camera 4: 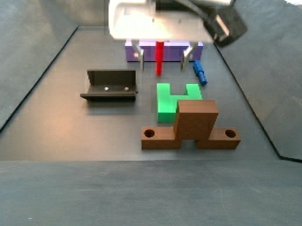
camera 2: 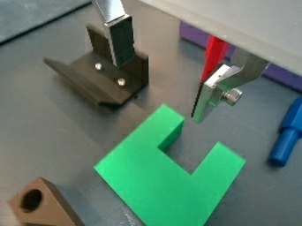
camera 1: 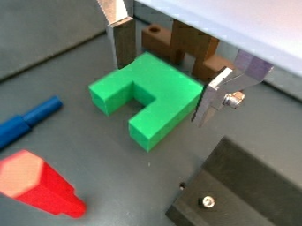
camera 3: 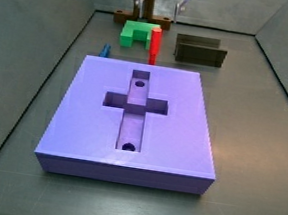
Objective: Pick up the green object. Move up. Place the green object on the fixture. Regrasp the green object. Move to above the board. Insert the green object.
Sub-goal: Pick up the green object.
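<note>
A: Going left to right in a side view: fixture (camera 4: 115,86), then green object (camera 4: 175,97) just right of it on the floor, blue peg (camera 4: 200,71) further right. Brown wooden stand (camera 4: 190,126) sits right in front of the green piece, touching or nearly so, can't tell which. Red peg (camera 4: 160,56) and board (camera 4: 174,51) behind.

B: Claw?

A: Claw (camera 1: 168,72) is spread, nothing between the plates. It hangs over the green object. In a wrist view one finger (camera 1: 118,44) is beside the back edge and the other finger (camera 1: 220,93) is beside the far flank. Whether the pads touch the block yet, can't tell.

B: How does the piece look?

A: Bright green, blocky U with a square central notch, flat top, sharp edges. The other wrist view shows the notch clearly on the green object (camera 2: 165,168). Much smaller than the board (camera 3: 133,118).

B: Handling?

A: My read: rigid, looks like light plastic, smooth faces so a bit slippery, not fragile. Grip across two parallel outer faces, centred on the solid bridge behind the notch, not on one leg. An off-centre pinch would likely let it twist. Watch the stand on approach; it crowds one side.
</note>
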